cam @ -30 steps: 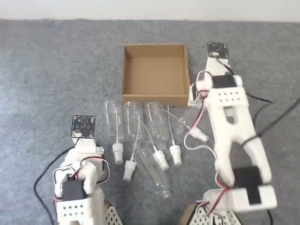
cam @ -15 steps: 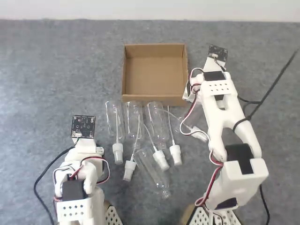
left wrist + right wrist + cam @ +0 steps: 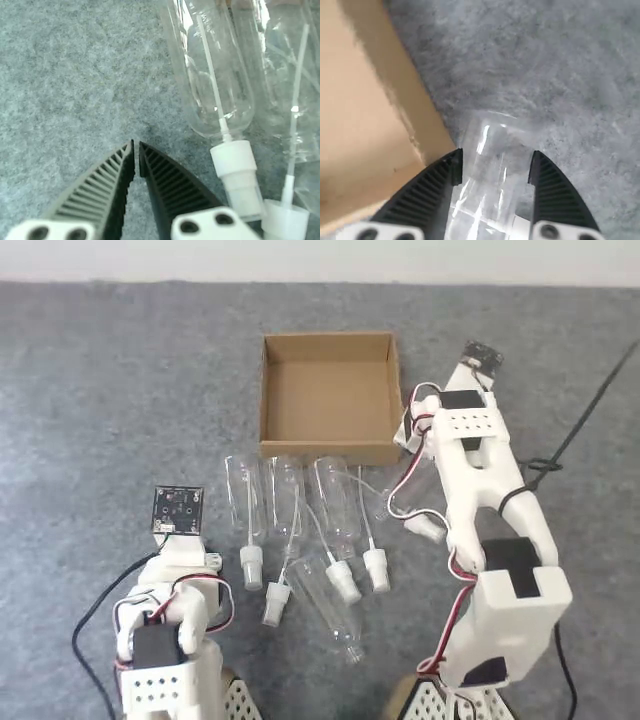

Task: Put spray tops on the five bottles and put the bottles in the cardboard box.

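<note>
Light, slick and crushable by the look of it, the clear bottle [image 3: 490, 137] lay between the part-open jaws of the right gripper [image 3: 494, 164], best squeezed gently mid-body.

The cardboard box [image 3: 330, 452] stands open. Clear bottles [image 3: 335, 500] (white spray tops [image 3: 375, 570] among them) lie at its 6 o'clock, the right arm [image 3: 470, 440] at 4 o'clock.

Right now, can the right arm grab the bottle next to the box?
Probably yes. The right gripper is open with a finger on each side of the bottle; the cardboard box wall is close beside one finger but seems not to block it.
</note>
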Tool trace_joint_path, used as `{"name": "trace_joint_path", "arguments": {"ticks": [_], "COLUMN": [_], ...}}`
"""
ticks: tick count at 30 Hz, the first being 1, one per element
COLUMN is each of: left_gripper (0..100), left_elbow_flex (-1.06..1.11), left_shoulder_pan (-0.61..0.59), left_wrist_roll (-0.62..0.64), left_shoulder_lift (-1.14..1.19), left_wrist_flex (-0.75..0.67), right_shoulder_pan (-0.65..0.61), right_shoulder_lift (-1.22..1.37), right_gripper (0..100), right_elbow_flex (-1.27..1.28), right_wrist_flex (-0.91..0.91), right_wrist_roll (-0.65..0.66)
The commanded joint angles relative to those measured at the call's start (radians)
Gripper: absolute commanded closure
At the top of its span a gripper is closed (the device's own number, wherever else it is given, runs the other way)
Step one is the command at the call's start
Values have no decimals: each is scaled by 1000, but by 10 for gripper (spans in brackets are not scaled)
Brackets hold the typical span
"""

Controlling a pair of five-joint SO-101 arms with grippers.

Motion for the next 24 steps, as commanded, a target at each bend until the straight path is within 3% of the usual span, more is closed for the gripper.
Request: {"name": "trace_joint_path", "arguments": {"ticks": [1, 8, 15, 24], "left_gripper": [985, 985, 985, 985], "left_elbow_flex": [-12, -12, -12, -12], "left_shoulder_pan": [-2, -2, -2, -2], "left_wrist_roll": [-3, -3, -3, -3], "left_shoulder_lift": [-21, -21, -21, -21], "left_wrist_flex": [6, 6, 6, 6], "right_shoulder_pan": [31, 33, 31, 79], "right_shoulder_lift": [45, 87, 124, 122], "right_gripper": [806, 800, 671, 861], "right_elbow_flex": [-25, -28, -23, -28], "right_wrist_flex": [-10, -10, -10, -10], "right_wrist_roll": [-114, -170, -233, -270]}}
